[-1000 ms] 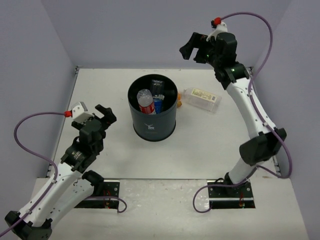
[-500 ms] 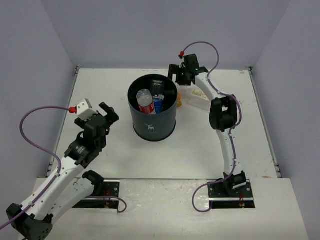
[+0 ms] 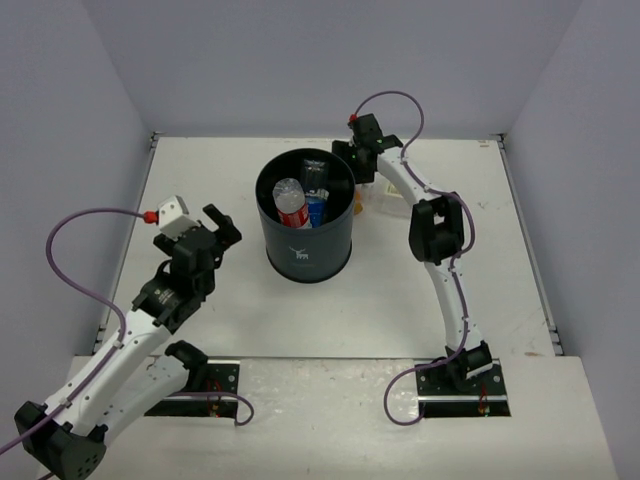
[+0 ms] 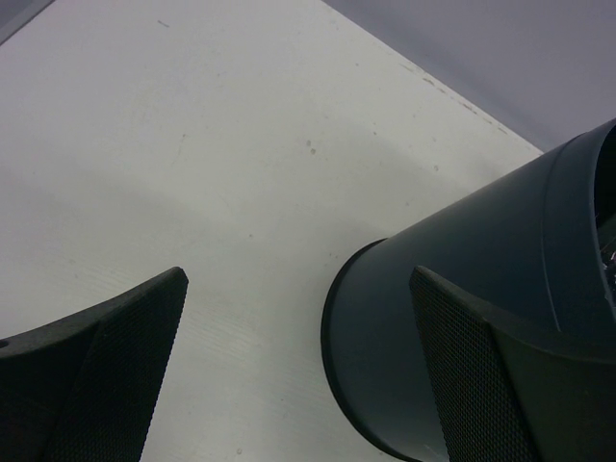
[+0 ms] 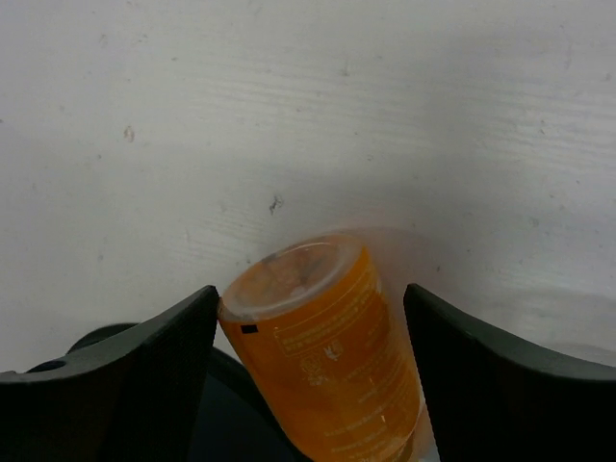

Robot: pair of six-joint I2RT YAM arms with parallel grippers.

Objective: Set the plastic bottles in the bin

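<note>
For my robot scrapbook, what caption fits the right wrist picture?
Orange bottle between the right gripper's open fingers, on the table.

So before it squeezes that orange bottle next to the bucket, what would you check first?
1. Orange bottle between the right gripper's fingers: ok, the wrist view shows one finger on each side.
2. Right gripper open: ok, not yet clamped.
3. Bottle at rest: cannot tell, its outline is blurred.
4. Room in the bin: ok, the bottles inside sit below the rim.
5. Left gripper out of the way: ok, open, on the bin's other side.
6. Clear bottle nearby untouched: cannot tell, the right arm hides part of it.
</note>
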